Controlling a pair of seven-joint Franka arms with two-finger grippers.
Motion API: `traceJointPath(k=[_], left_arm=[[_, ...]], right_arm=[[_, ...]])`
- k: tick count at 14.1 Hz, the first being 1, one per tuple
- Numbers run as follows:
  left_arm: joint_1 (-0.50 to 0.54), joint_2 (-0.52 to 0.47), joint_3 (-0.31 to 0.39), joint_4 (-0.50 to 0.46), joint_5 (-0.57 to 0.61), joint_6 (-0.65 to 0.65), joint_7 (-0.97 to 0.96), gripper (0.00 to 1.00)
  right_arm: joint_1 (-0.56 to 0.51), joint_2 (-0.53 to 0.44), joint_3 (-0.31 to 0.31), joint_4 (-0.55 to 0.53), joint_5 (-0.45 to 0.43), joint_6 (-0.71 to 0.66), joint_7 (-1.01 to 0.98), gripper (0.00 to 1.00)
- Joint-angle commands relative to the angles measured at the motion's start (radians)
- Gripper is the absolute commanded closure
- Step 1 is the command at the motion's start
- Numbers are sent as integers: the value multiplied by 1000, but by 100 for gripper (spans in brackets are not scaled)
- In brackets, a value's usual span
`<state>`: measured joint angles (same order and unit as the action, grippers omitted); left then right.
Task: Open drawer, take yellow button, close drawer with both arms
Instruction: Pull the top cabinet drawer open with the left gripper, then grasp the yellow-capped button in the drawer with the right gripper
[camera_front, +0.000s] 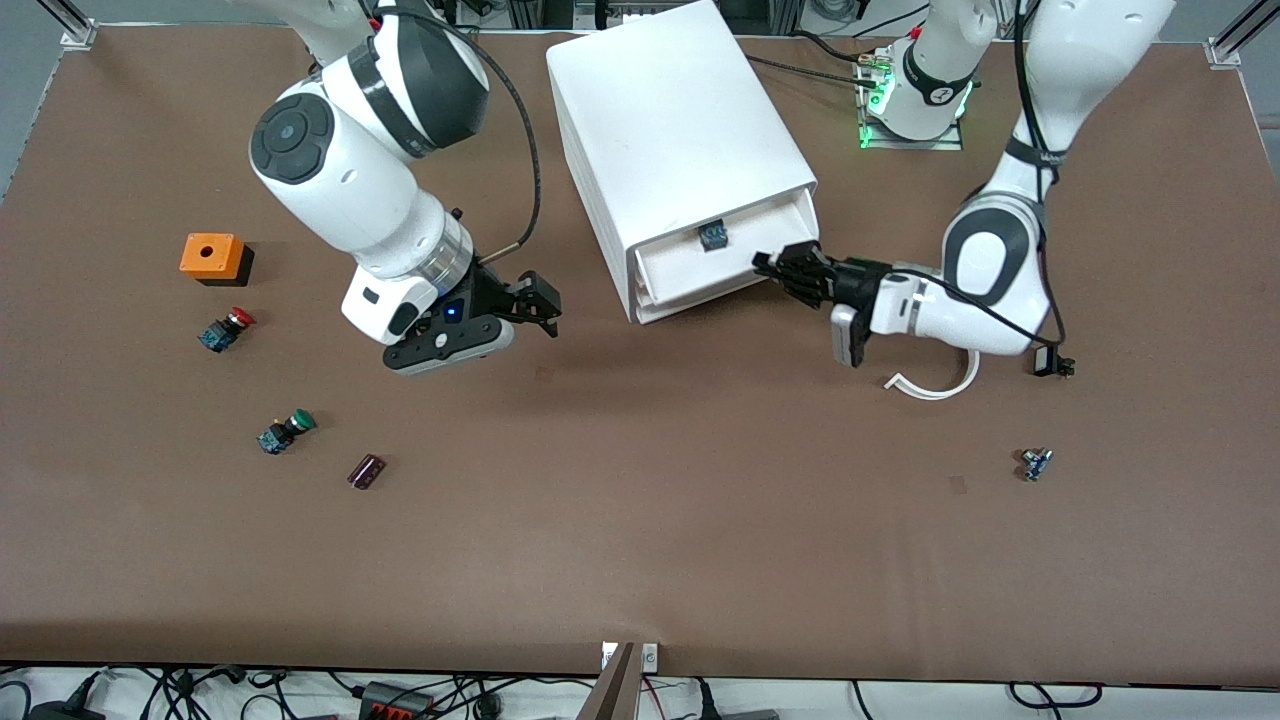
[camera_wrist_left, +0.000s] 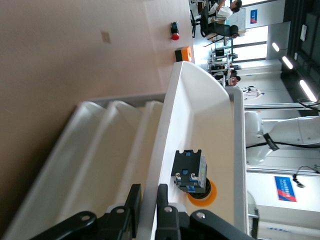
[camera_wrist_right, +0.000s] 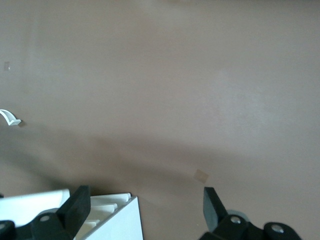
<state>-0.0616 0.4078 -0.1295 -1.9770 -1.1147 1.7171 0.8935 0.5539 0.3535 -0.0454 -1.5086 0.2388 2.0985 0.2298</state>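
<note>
The white cabinet (camera_front: 670, 120) stands at the middle of the table's robot side. Its uppermost drawer (camera_front: 722, 293) is pulled partly out. The button (camera_front: 713, 237) lies inside it, black-and-blue body showing; in the left wrist view the button (camera_wrist_left: 192, 171) lies on its side on the drawer floor, its yellow-orange cap pointing into the cabinet. My left gripper (camera_front: 772, 268) is shut on the drawer's front wall, also in its wrist view (camera_wrist_left: 148, 194). My right gripper (camera_front: 543, 306) is open and empty over the table beside the cabinet, toward the right arm's end; its wrist view (camera_wrist_right: 145, 200) shows the cabinet's corner (camera_wrist_right: 115, 220).
Toward the right arm's end lie an orange box (camera_front: 212, 256), a red-capped button (camera_front: 228, 328), a green-capped button (camera_front: 285, 430) and a small purple part (camera_front: 366, 471). Toward the left arm's end lie a white curved strip (camera_front: 935, 385) and a small blue part (camera_front: 1035, 463).
</note>
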Motion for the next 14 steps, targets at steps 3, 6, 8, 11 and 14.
traceJointPath(k=[3, 6, 8, 11, 14], left_arm=[[52, 132, -2, 204, 62, -25, -18, 96], [51, 138, -4, 214, 113, -24, -15, 41], [55, 120, -8, 227, 150, -28, -21, 0], [59, 69, 14, 231, 164, -71, -100, 0], [55, 35, 19, 318, 324, -140, -305, 0]], right_arm=[[87, 53, -13, 91, 5, 20, 38, 0], [138, 120, -13, 180, -39, 23, 114, 0], [172, 168, -14, 235, -68, 26, 164, 0], [245, 223, -18, 293, -148, 29, 270, 0], [316, 251, -18, 335, -231, 20, 403, 0]])
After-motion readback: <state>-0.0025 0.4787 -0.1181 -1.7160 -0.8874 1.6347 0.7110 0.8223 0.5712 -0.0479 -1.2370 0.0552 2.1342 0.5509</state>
